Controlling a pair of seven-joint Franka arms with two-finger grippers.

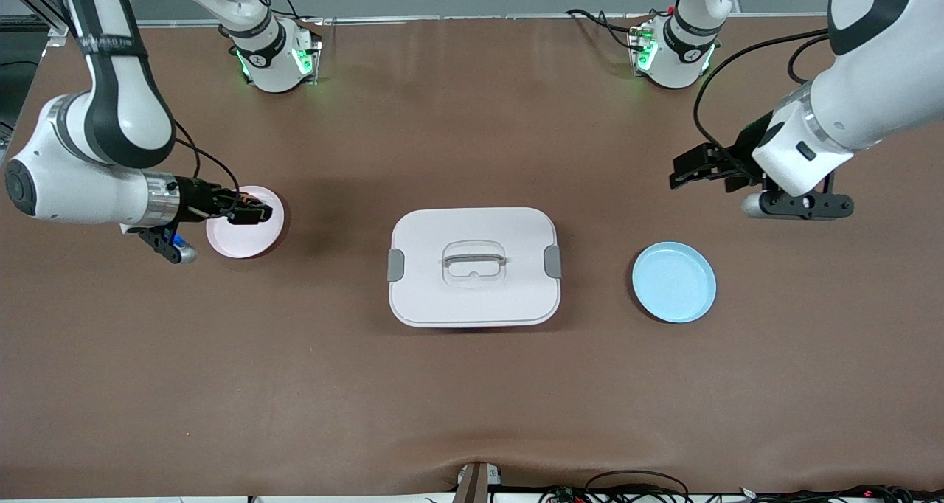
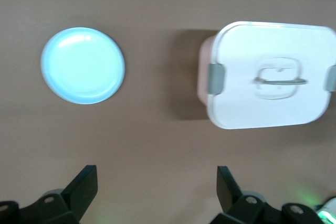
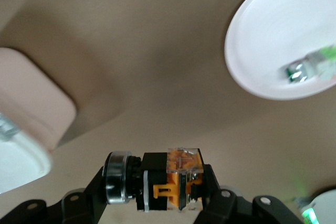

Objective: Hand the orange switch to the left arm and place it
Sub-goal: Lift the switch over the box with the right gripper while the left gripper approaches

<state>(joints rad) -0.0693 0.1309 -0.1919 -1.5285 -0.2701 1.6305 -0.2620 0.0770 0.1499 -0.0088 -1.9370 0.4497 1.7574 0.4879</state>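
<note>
Seen from the high front camera, a brown table (image 1: pixel 472 400) holds a white box (image 1: pixel 474 266) with grey side clips and a recessed handle at its middle. A pink plate (image 1: pixel 247 239) lies toward the right arm's end of the table, and a blue plate (image 1: pixel 674 282) lies toward the left arm's end. The right gripper (image 1: pixel 258 212) hangs over the pink plate, its fingers pressed together on something small and dark that cannot be made out from here. The left gripper (image 1: pixel 682 171) hangs over bare table near the blue plate, its fingers spread wide and holding nothing. In the left wrist view, the two black fingertips (image 2: pixel 84 184) stand well apart over bare table, with the blue plate (image 2: pixel 83 65) and the box (image 2: pixel 268 74) lying apart from each other below. In the right wrist view, the right gripper (image 3: pixel 157 182) pinches the orange switch (image 3: pixel 165 179) — a black body with orange parts and a silvery ring at one end — between its fingers, up in the air. The pink plate (image 3: pixel 273 40) shows pale here and carries a small whitish switch with a green cap (image 3: pixel 310 69), and a corner of the box (image 3: pixel 31 103) shows at the edge.
</note>
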